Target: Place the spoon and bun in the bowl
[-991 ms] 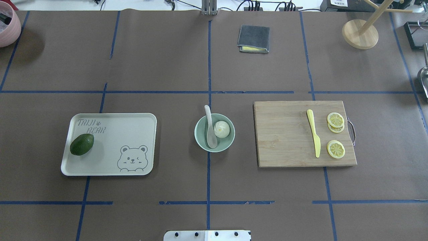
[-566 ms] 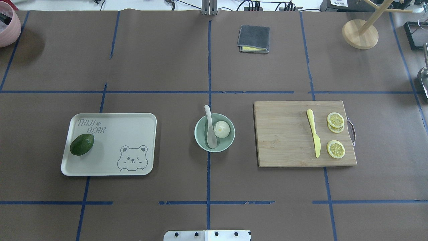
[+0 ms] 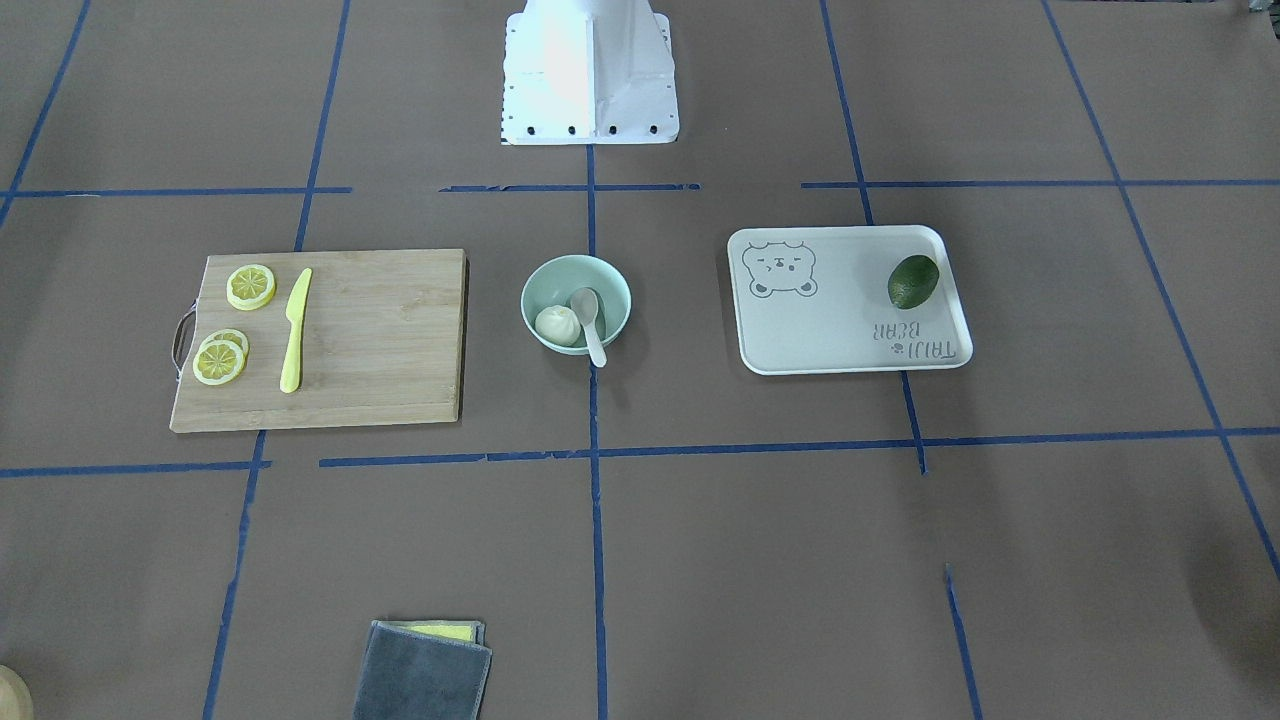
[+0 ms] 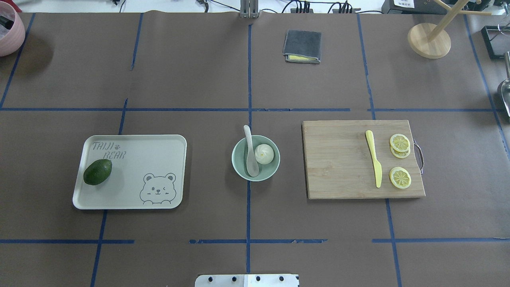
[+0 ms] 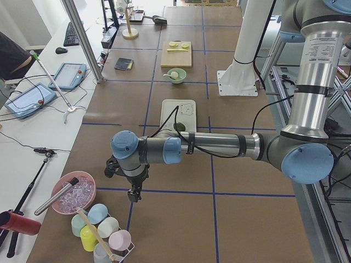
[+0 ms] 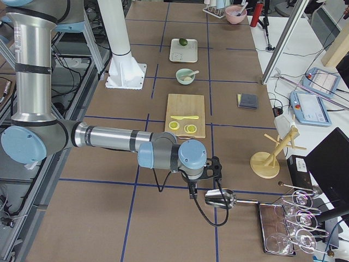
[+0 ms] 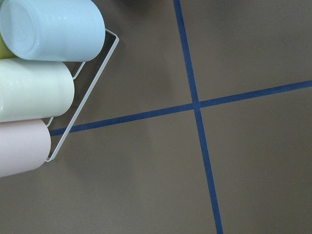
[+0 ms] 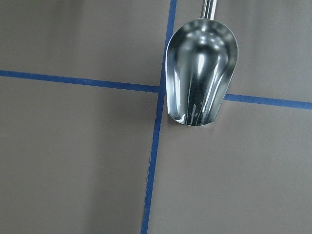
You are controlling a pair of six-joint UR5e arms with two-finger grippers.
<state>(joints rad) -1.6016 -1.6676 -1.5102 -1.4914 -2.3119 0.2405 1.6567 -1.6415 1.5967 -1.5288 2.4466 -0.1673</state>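
Observation:
The pale mint-green bowl (image 4: 264, 172) stands at the table's middle; it also shows in the front-facing view (image 3: 611, 284). The off-white spoon (image 4: 250, 156) (image 3: 591, 320) lies in it, scoop down inside and handle over the far rim. The white pleated bun (image 4: 264, 154) (image 3: 558, 325) sits in the bowl beside the spoon. My left gripper (image 5: 133, 195) hangs at the table's left end, far from the bowl. My right gripper (image 6: 192, 192) hangs at the right end. Both show only in side views, so I cannot tell if they are open or shut.
A cream tray (image 4: 159, 151) with an avocado (image 4: 97, 172) lies left of the bowl. A wooden board (image 4: 338, 159) with a yellow knife (image 4: 374, 163) and lemon slices (image 4: 400, 177) lies right. A grey cloth (image 4: 302, 46) lies at the back. A metal scoop (image 8: 201, 78) lies below the right wrist and cups (image 7: 39, 87) below the left.

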